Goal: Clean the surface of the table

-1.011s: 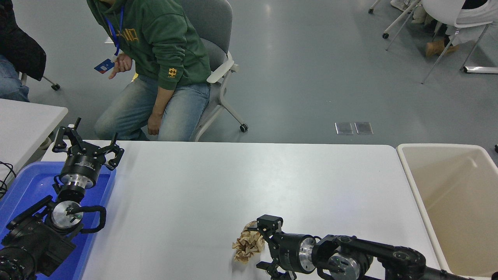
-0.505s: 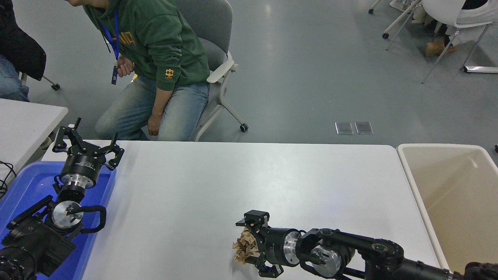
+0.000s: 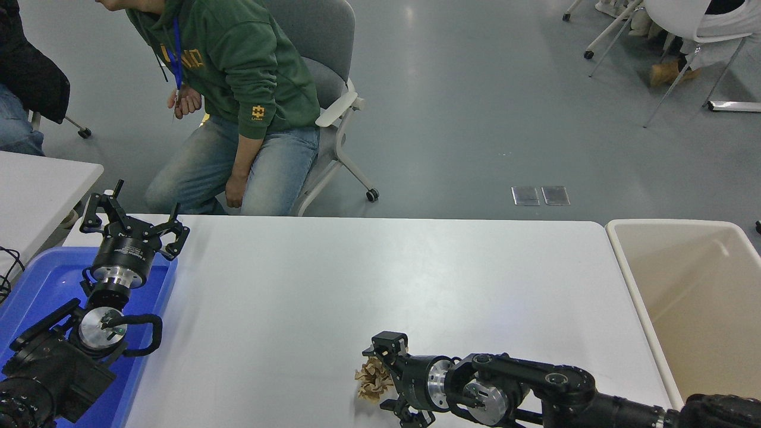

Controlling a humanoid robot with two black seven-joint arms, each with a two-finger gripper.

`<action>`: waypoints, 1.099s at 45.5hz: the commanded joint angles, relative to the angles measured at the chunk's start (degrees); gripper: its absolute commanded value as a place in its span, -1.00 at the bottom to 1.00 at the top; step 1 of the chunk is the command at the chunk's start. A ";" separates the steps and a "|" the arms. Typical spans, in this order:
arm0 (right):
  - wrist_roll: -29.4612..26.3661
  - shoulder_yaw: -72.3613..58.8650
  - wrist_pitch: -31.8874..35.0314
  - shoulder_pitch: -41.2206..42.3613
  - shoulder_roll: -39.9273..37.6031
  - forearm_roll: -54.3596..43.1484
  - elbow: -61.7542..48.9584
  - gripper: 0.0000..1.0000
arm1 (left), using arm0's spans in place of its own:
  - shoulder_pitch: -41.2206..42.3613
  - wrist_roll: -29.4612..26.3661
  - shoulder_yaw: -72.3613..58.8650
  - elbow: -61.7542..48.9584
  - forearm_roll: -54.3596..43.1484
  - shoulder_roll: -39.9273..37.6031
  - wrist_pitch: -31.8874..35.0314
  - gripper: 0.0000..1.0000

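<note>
Worktop surface: wide, white, nearly bare, filling the middle of the head view. Only one piece of litter in sight, a crumpled brown paper wad near the front edge, a little left of centre. Right hand reaching in from the lower right, lying low and pointing left, fingers set around the right side of the wad, one above and one below. Still wide open, with no grip on it yet; wad resting on the surface, not lifted. Left hand parked at the lower left over the blue tray, fingers spread open, holding nothing.

Progress, as a judgement: close to finished, with this last wad to be gripped, carried and dropped, probably into the beige bin standing just beside the right edge.

Room to move: plenty. Clear white stretch between wad and bin, nothing in the way. Front edge close to the wad, so little margin for a slip there. Seated person in a green hoodie beyond the far edge, well apart from the work.
</note>
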 commanded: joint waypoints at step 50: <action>0.23 3.46 -0.61 3.84 -11.09 0.40 14.37 -1.00 | 0.00 0.00 0.00 0.00 0.00 -0.02 0.00 1.00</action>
